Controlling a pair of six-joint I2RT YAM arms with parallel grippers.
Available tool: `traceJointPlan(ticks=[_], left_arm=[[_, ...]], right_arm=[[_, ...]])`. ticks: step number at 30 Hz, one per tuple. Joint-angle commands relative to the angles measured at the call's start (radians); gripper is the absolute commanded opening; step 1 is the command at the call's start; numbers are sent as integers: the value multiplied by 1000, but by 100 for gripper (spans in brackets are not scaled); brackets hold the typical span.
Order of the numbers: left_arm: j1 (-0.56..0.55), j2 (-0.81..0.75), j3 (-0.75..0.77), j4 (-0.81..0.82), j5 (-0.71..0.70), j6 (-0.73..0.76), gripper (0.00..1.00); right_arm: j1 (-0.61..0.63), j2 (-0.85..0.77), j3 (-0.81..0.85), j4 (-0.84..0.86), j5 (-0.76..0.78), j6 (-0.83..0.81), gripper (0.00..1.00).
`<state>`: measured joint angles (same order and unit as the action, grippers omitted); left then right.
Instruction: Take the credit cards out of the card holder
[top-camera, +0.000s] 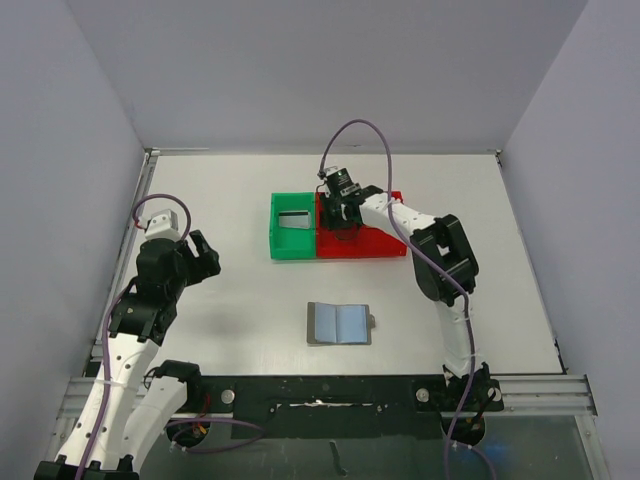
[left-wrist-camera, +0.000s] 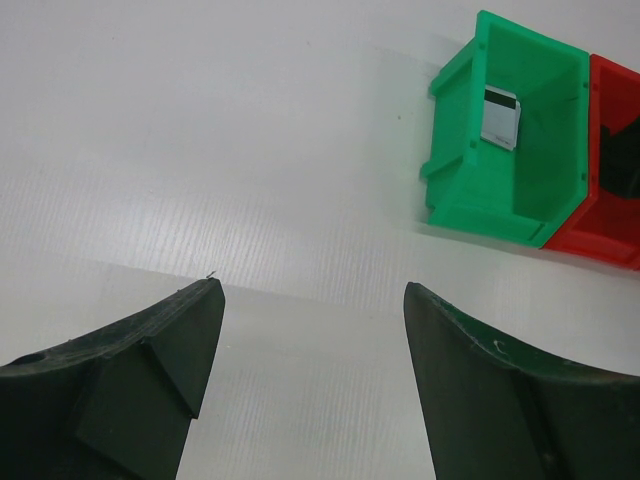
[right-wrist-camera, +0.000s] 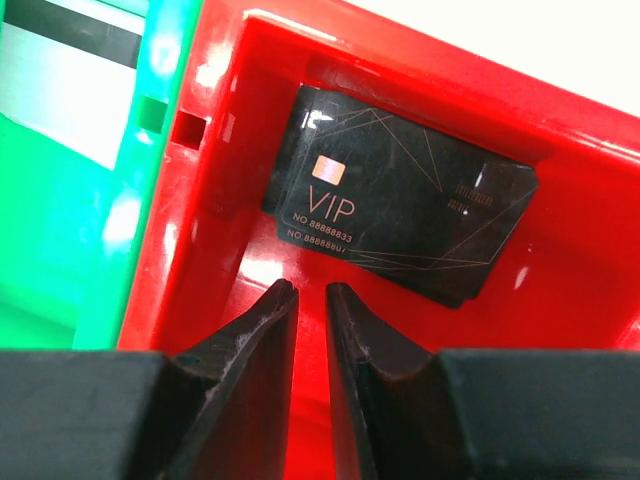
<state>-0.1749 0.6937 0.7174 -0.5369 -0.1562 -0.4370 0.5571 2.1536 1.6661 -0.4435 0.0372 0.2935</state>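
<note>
Lying on the table (top-camera: 250, 300): the card holder (top-camera: 338, 324) is resting unfolded and flat between the two arm bases, its bluish-grey pockets facing up and a small tab sticking out of its right edge.
Black card (right-wrist-camera: 400, 225): a glossy thin rectangle with fine gold lines, a chip and "VIP" lettering is lying on the floor of the red bin (right-wrist-camera: 230, 150).
Silvery card (left-wrist-camera: 500, 118): a pale grey card with a dark stripe is sitting inside the green bin (left-wrist-camera: 460, 190).
Bins: two shiny moulded plastic boxes are standing side by side, touching.
Right gripper (right-wrist-camera: 310, 288): it is hovering inside the red bin, its fingers nearly together and gripping nothing.
Left gripper (left-wrist-camera: 312, 285): it is hanging over bare table, its black wedge-shaped fingers spread wide and empty.
</note>
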Motion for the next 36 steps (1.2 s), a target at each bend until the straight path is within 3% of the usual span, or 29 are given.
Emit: traceJointPlan(ticks=[1, 21, 24, 36], left_arm=[[0, -3, 13, 46, 8, 11, 71], [1, 3, 11, 45, 4, 11, 72], [0, 1, 12, 45, 3, 11, 71], [0, 2, 12, 46, 7, 12, 72]], right_arm=[[14, 18, 77, -26, 24, 21, 20], [32, 110, 140, 4, 205, 74, 26], [40, 103, 135, 12, 216, 75, 31], [51, -37, 109, -1, 135, 55, 36]])
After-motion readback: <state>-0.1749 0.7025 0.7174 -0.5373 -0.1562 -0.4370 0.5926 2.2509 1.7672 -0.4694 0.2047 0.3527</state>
